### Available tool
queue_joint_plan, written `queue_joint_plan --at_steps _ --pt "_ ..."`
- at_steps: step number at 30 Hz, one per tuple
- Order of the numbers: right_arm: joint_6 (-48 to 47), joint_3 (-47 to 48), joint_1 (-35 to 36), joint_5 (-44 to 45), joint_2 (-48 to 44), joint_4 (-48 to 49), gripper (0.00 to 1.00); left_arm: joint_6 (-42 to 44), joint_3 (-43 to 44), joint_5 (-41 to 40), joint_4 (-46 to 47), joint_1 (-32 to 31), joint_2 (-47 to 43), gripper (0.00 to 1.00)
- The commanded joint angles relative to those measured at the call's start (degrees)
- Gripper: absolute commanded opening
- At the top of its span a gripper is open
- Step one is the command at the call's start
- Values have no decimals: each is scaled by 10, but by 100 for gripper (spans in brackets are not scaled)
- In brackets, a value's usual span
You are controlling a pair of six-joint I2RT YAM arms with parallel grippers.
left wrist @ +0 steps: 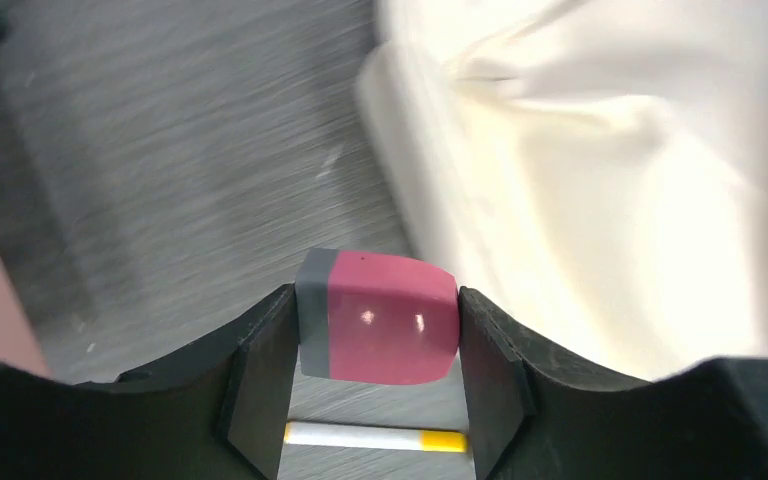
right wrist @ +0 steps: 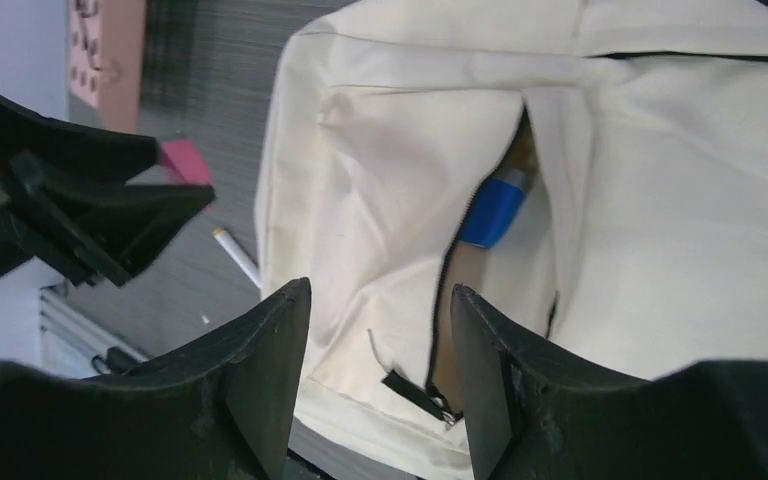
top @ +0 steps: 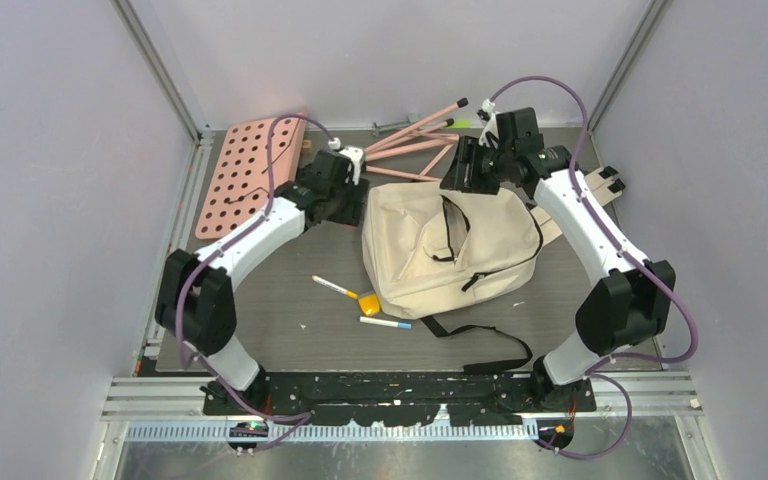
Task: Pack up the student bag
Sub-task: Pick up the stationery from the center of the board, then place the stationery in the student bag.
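Observation:
The cream student bag lies in the middle of the table, its top zipper open. My left gripper is shut on a pink and grey eraser, held above the table just left of the bag. My right gripper is open and empty above the bag's far edge, over the open zipper slit. A blue object shows inside the opening. The eraser also shows in the right wrist view.
A white marker with a yellow cap, a yellow block and a blue-tipped marker lie left of the bag. A pink pegboard and pink rods lie at the back. A black strap trails forward.

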Motion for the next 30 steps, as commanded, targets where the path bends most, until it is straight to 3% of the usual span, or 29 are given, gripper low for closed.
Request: queue_joint_plan --at_steps 1,8,14,26,30 --pt "-7 80 1 -126 38 -63 59 49 24 84 67 -55 -55 51" --pt "8 143 3 -258 89 -133 57 67 58 131 78 -124 -67 51" --pt "20 143 9 -358 122 -151 53 68 65 143 86 -146 -70 50" --pt "-55 177 38 -377 172 -234 53 72 80 160 104 -148 -68 51" --pt "-63 189 45 -382 183 -242 44 69 80 161 107 -148 -67 50"
